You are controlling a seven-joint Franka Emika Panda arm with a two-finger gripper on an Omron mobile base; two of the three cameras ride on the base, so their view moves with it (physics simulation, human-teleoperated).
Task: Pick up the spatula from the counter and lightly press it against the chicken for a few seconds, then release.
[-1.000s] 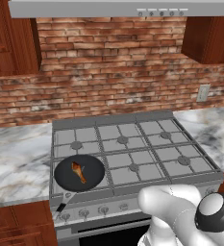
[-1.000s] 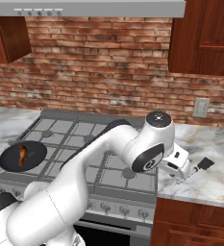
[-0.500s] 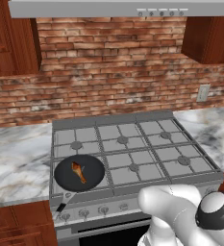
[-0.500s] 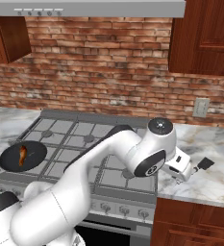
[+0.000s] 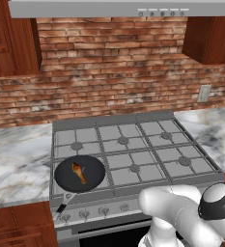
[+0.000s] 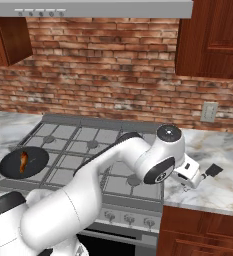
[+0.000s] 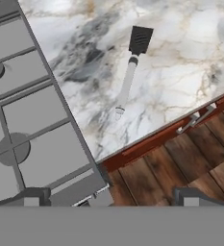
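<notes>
We see claw spread wide: tips far apart at bottom of hand view, nothing between them. Slotted black-headed spatula with pale grey handle lies flat on white-grey marble counter, right of grey gas stove, near counter's front edge, untouched by claw. In right base view we find robot's hand over counter beside stove, spatula's dark head just past it. Browned chicken piece sits in round black pan on front-left burner, well apart from spatula.
</notes>
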